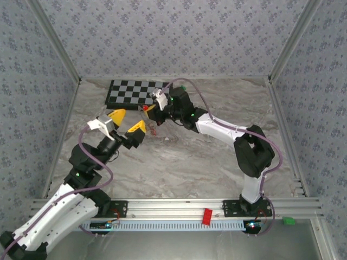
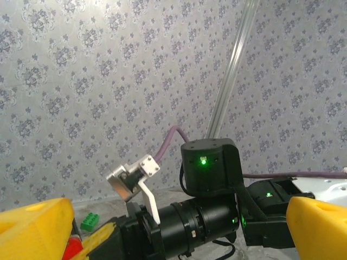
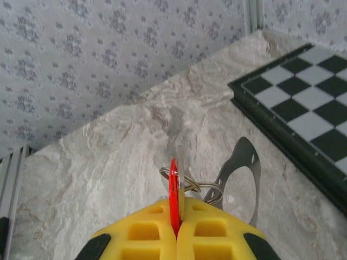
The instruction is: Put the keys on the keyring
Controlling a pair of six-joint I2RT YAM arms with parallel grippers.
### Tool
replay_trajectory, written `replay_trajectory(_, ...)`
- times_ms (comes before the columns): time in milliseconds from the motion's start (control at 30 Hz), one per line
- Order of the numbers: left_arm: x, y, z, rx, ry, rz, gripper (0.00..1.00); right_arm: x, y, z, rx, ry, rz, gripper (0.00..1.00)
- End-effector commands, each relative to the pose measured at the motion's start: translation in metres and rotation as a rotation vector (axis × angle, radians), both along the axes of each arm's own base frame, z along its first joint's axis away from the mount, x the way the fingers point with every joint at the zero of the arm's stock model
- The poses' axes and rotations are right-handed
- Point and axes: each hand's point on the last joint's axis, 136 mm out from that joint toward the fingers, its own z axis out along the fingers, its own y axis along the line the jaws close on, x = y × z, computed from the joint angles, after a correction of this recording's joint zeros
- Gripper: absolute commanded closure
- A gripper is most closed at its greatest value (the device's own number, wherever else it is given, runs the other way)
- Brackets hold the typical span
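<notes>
The marble table (image 1: 190,157) carried one chessboard (image 1: 133,92) at far left. At the board's near edge the right gripper (image 3: 177,216) had its jaws pressed together on one red key (image 3: 173,184). One keyring (image 3: 191,188) and one flat metal tag (image 3: 242,168) sat just beyond the key. The left gripper (image 1: 127,123) hung nearer and to the left, jaws spread and empty. It should probably steady the keyring's split end while the key slid on squarely.
</notes>
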Motion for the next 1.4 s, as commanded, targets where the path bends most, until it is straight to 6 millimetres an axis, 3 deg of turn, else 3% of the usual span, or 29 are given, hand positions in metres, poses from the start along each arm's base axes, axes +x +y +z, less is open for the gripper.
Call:
replay_trajectory(0, 0.003, 0.003, 0.003, -0.005, -0.014, 0.023, 0.0, -0.015, -0.002, 0.012, 0.008, -0.05, 0.04, 1.0)
replay_trajectory(367, 0.005, 0.004, -0.001, 0.009, -0.007, 0.036, 0.0, -0.051, -0.009, -0.009, -0.023, -0.003, 0.074, 1.0)
replay_trajectory(767, 0.003, 0.008, -0.005, 0.0, 0.004, 0.045, 0.0, -0.105, -0.035, -0.072, -0.171, 0.112, 0.08, 1.0)
replay_trajectory(1033, 0.004, 0.009, -0.01, -0.002, 0.015, 0.05, 0.0, -0.126, -0.07, -0.123, -0.345, 0.207, 0.019, 1.0)
replay_trajectory(1367, 0.007, 0.006, -0.015, 0.003, 0.027, 0.047, 0.0, -0.132, -0.13, -0.17, -0.492, 0.335, -0.14, 1.0)
